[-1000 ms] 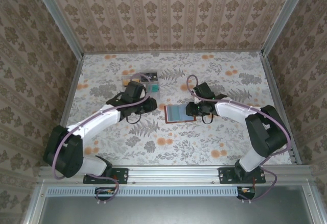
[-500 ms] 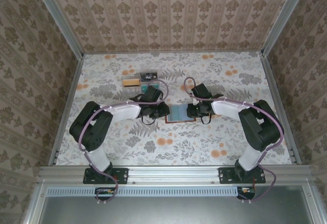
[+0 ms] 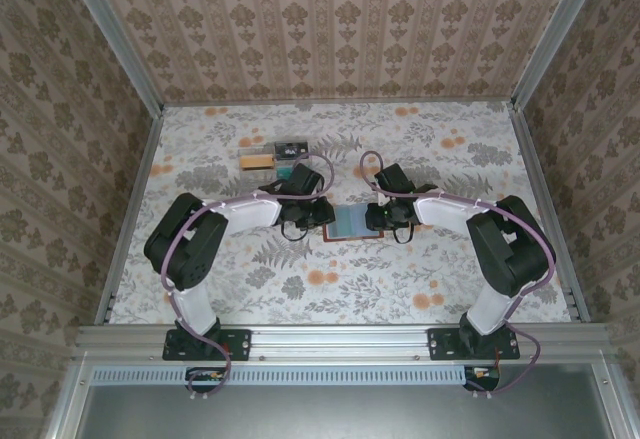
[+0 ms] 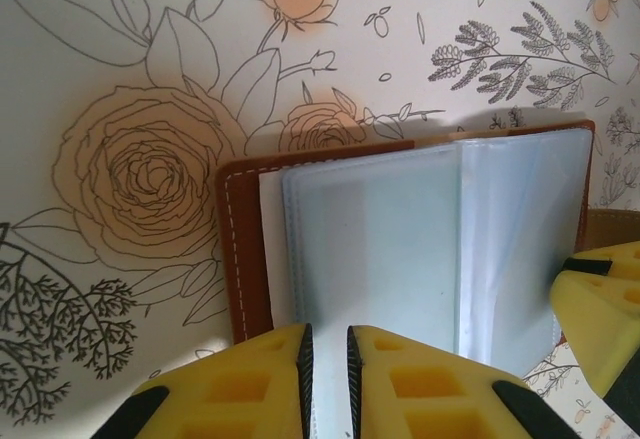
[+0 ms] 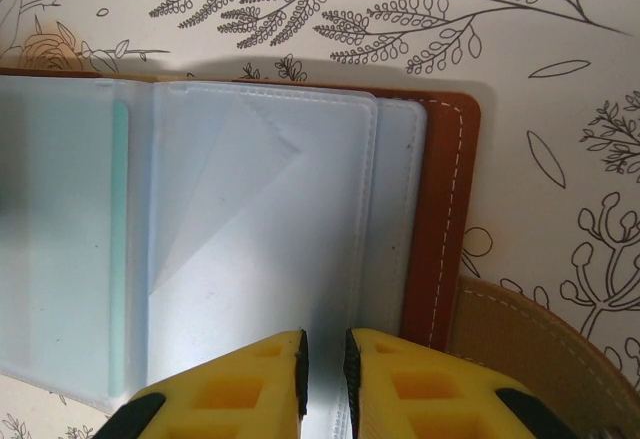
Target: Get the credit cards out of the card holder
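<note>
The card holder (image 3: pixel 351 222) lies open on the floral table between my two grippers, its reddish-brown leather rim (image 4: pixel 243 259) framing blue-grey plastic sleeves (image 5: pixel 250 229). My left gripper (image 3: pixel 318 213) (image 4: pixel 326 337) rests over the left half. Its jaws stand almost together, with a thin slit and nothing visible between them. My right gripper (image 3: pixel 376 218) (image 5: pixel 326 341) sits over the right half with the same narrow slit. A gold-tan credit card (image 3: pixel 257 161) lies at the back left of the table. A thin teal edge (image 5: pixel 118 259) shows inside one sleeve. The tan clasp tab (image 5: pixel 530 334) sticks out on the right.
A clear plastic tray (image 3: pixel 291 147) stands behind my left gripper, with a teal piece (image 3: pixel 286 171) inside it. Patterned walls enclose the table on three sides.
My left arm has moved a little right and down to the card holder's left edge. Both grippers have narrowed. The right gripper has lowered slightly onto the holder.
</note>
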Controlling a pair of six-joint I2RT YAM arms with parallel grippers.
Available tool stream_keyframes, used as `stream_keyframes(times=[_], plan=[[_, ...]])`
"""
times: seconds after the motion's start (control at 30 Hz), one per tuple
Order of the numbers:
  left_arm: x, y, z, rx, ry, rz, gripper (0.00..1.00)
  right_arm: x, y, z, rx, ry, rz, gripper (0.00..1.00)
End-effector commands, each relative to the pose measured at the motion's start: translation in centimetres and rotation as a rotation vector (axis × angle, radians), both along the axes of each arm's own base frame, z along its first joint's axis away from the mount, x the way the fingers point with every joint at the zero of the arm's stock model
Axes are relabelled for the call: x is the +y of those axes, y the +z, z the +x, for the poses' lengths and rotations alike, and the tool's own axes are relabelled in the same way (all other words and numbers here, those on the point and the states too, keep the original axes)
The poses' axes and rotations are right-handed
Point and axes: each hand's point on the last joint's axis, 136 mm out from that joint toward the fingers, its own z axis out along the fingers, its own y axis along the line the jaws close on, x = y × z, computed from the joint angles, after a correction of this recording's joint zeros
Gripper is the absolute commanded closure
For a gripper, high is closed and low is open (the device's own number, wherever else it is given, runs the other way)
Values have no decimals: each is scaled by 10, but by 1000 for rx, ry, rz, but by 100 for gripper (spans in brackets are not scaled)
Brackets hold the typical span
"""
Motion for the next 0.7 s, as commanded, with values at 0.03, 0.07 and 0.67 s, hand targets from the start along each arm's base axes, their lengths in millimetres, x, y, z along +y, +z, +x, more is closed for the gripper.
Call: stream_keyframes(times=[0.03,0.07,0.67], plan=[[-2,-11,-5,44,-10,35,80,0,-7,-4,28,-8,-2,78],[-3,-13,-6,51,-12,34,80,0,-8,-5,29,-9,-2,78],[-46,11,-5,2,-100,-221,32,1,-15,-7,50,-12,1,77]])
